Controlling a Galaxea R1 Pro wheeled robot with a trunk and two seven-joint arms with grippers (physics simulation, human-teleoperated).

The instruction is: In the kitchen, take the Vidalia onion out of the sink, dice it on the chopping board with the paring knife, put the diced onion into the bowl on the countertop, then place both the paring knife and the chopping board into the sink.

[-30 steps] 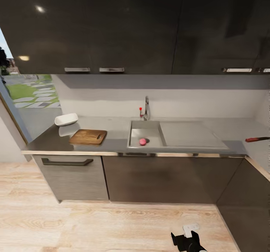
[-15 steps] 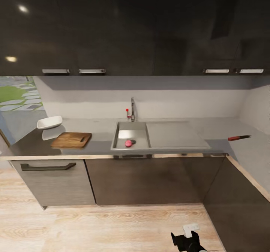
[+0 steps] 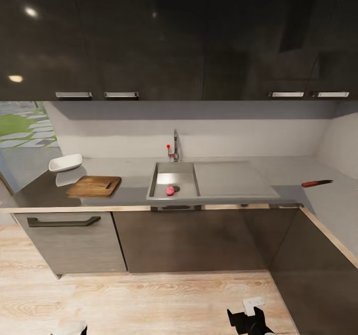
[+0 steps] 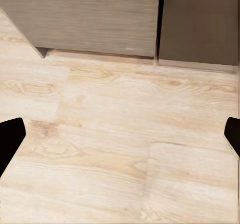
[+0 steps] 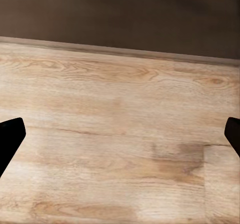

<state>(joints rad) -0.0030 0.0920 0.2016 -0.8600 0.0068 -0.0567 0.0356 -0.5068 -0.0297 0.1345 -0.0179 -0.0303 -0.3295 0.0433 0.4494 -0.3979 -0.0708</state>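
Grey sink (image 3: 174,168) holds small pink Vidalia onion (image 3: 170,190); both tools wide open, empty

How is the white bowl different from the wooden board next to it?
The bowl is white with raised sides; the chopping board is brown wood and lies flat. The bowl is smaller than the board. The board has a slot-shaped handle hole at one end; the bowl has none. The bowl sits farther back, the board nearer the front edge. Both rest on the grey countertop, left of the sink.

pinkish onion (image 3: 170,190), brown chopping board (image 3: 94,186)
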